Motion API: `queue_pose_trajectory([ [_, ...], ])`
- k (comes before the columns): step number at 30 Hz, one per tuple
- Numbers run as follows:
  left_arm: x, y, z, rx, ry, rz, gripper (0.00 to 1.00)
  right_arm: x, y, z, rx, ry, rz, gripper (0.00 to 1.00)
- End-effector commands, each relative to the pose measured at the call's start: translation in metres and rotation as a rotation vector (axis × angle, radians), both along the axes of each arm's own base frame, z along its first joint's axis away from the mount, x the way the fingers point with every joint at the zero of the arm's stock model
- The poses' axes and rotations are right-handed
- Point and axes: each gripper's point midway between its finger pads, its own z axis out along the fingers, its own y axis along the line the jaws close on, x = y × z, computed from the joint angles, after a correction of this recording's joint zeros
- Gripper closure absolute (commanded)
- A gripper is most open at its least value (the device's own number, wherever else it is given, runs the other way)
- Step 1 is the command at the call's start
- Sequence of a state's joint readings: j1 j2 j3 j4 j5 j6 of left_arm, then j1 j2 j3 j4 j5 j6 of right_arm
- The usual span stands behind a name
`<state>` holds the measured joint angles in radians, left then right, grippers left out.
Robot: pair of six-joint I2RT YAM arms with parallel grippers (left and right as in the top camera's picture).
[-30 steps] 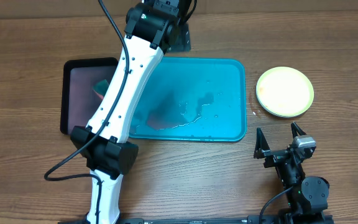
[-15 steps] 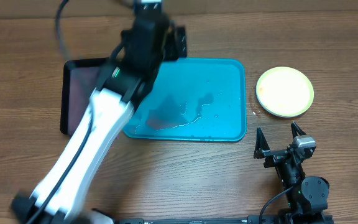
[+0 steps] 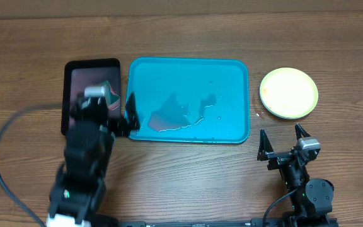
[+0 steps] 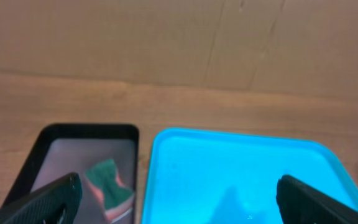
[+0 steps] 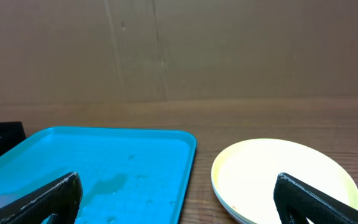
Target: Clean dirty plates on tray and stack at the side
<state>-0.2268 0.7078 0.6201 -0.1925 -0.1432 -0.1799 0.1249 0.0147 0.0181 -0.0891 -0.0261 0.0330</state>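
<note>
Table (image 3: 333,38): wood. Tray (image 3: 188,69) at centre, wet, with a puddle (image 3: 172,118) toward its near edge. Black tray (image 3: 92,65) just to its left. Plates (image 3: 288,93) stacked on the table right of the tray, yellow-green on top. Left gripper (image 4: 179,183) spread wide, empty. Right gripper (image 3: 280,131) likewise, near the plates.

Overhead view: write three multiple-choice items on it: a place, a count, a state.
1. Where is the yellow-green plate relative to the blue tray? A on it; B on the table to its right; C on the table to its left.
2. How many plates lie on the tray? A none; B one; C three.
3. How is the right gripper? A shut on a plate; B shut, empty; C open, empty.
1 B: it rests on the table past the tray's right rim. 2 A: the tray holds only a puddle. 3 C: its jaws stand wide with nothing between.
</note>
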Motion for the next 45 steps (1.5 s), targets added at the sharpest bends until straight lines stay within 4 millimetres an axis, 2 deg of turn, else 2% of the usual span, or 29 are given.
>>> queue_pose_trajectory([
  [1,-0.021,0.002,-0.025,0.08,-0.069,-0.052,0.0,0.0,0.0,-0.001,-0.006,-0.008,-0.001,0.0],
  [8,-0.045,0.02,-0.065,0.195,-0.141,-0.042,0.0,0.0,0.0,-0.001,-0.006,-0.008,-0.001,0.0],
  [12,-0.051,0.031,-0.076,0.269,-0.181,-0.03,0.01,0.0,0.0,-0.001,-0.006,-0.008,-0.001,0.0],
  [18,-0.055,0.042,-0.099,0.274,-0.202,0.019,0.0,0.0,0.0,-0.001,-0.006,-0.008,-0.001,0.0],
  [45,-0.055,0.042,-0.1,0.28,-0.211,0.019,0.0,0.0,0.0,-0.001,-0.006,-0.008,-0.001,0.0],
])
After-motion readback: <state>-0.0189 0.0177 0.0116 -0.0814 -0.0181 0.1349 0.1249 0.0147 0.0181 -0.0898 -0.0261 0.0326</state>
